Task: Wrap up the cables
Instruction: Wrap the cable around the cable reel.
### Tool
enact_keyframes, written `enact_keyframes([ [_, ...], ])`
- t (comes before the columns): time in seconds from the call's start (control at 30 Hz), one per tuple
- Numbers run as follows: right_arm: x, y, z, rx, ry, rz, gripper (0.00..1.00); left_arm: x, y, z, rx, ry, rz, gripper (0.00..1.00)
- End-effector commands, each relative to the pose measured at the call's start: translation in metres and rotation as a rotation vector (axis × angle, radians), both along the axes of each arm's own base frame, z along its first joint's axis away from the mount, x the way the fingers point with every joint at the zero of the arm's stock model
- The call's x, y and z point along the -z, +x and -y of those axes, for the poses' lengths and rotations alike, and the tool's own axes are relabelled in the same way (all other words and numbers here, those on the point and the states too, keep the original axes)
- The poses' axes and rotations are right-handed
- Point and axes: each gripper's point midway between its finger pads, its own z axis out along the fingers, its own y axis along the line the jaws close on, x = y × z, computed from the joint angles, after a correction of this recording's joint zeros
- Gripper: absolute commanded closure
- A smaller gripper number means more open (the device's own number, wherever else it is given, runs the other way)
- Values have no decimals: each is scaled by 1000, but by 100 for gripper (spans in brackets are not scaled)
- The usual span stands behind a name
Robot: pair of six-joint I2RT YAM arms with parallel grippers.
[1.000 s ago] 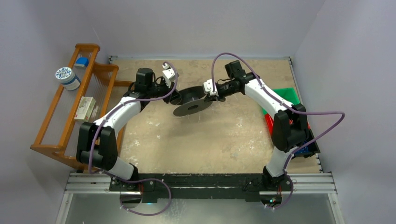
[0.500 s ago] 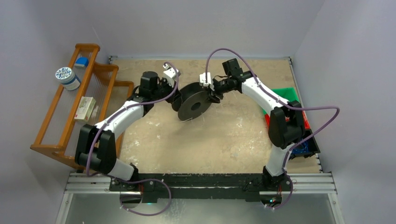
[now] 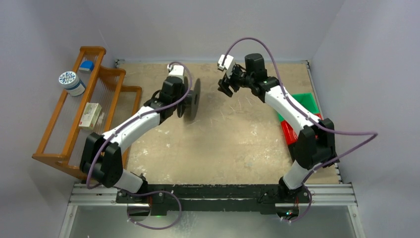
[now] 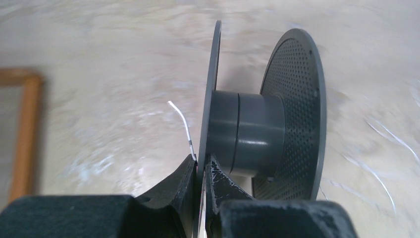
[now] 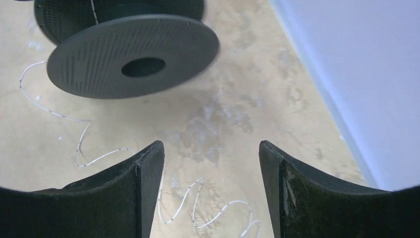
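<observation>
A dark grey spool (image 3: pixel 192 99) hangs on edge above the far middle of the table, with my left gripper (image 3: pixel 184 103) shut on one flange. In the left wrist view the fingers (image 4: pixel 185 181) pinch that thin flange beside the spool's hub (image 4: pixel 247 134), and a short end of the whitish cables (image 4: pixel 181 120) sticks up by the flange. My right gripper (image 3: pixel 226 86) hovers open to the right of the spool, apart from it. Its wrist view shows the open gripper (image 5: pixel 210 148) empty above loose cables (image 5: pixel 198 203) curling on the table, and the spool (image 5: pixel 133 52) beyond.
A wooden rack (image 3: pixel 64 124) stands along the left edge with a white tub (image 3: pixel 72 82) and a small box (image 3: pixel 90 115) on it. Green (image 3: pixel 304 101) and red (image 3: pixel 287 131) bins sit at the right edge. The back wall (image 5: pixel 356 74) runs close to the right gripper.
My right gripper has let go of the spool, opened and moved up and toward the back wall. The left arm has swung the spool left and turned it on edge.
</observation>
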Motion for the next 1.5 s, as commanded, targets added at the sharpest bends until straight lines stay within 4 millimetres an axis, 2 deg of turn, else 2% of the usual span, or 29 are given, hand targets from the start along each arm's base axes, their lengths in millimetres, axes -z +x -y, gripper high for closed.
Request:
enact_keyframes([
  [0.0,-57,14,13,179,118,120,27,-15,17,-57,-442,80,-19,100],
  [0.1,-59,12,17,196,133,137,27,-8,17,-58,-491,90,-71,100],
  [0.33,-40,12,18,188,128,118,27,-22,11,-75,-608,108,23,100],
  [0.5,-28,-6,1,13,111,96,28,-31,7,-80,-626,88,65,100],
  [0.53,-19,-17,-2,-58,87,77,29,-32,7,-81,-626,85,70,100],
  [0.67,6,-35,-9,-209,42,82,28,-30,7,-82,-632,94,76,100],
  [0.8,18,-37,-10,-222,33,64,28,-26,9,-77,-601,86,65,100],
  [0.93,7,-39,-12,-222,65,79,26,-20,14,-57,-454,71,45,100],
  [1.0,-9,-38,-17,-217,110,88,24,-21,14,-47,-383,42,62,100],
  [1.1,-33,-25,-22,-151,176,72,24,-24,12,-38,-322,-10,89,100],
  [1.17,-42,-21,-29,-151,210,43,20,-25,10,-33,-295,-39,91,100],
  [1.23,-42,-19,-40,-150,240,11,16,-24,9,-29,-284,-55,86,100],
  [1.33,-44,-18,-59,-139,240,6,16,-24,8,-29,-287,-66,86,100],
  [1.47,-40,-26,-89,-140,217,22,16,-32,7,-32,-290,-67,105,100],
])
